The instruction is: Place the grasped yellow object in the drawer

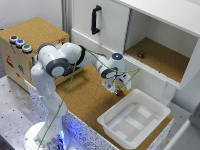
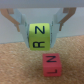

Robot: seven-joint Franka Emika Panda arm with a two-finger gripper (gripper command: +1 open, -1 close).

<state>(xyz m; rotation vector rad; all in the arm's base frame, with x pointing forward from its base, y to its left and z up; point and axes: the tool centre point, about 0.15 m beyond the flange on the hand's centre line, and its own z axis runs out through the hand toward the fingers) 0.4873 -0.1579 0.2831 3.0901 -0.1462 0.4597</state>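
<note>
Wrist view first: you have the yellow object (image 2: pixel 40 36) clamped between the two gripper (image 2: pixel 40 31) fingers, one on each side face. It reads as a lettered cube, with a "Z" and an "R" visible on its faces. It hangs clear of the cork surface (image 2: pixel 15 67). Directly beneath it on that surface sits a red cube (image 2: pixel 51 65), marked "L" and "N", apart from the yellow one but close under it.

Exterior view: the gripper (image 1: pixel 117 85) is low over the cork surface (image 1: pixel 87 95), beside the white tub (image 1: pixel 134 119) at the exterior view's right. The wooden box (image 1: pixel 22 55) with the coloured buttons (image 1: pixel 20 43) is at the far left, on the other side of the arm's own body. You cannot see the drawer front or its handle from here, so whether it stands open is not readable.

Risks, as judgement:
- Any dip before lifting would likely knock the red cube, since it lies just under the grasp.
- The route to the box runs back past the robot's base and elbow. A tight swing could clip the box's edge or the arm itself.
- The hold is on two flat faces only. A fast sweep could let the cube rotate or slip out.
- If the drawer is closed or barely open, a release would land on the box top or the surface instead.
- The tub is the nearest container; do not mistake it for the target.
</note>
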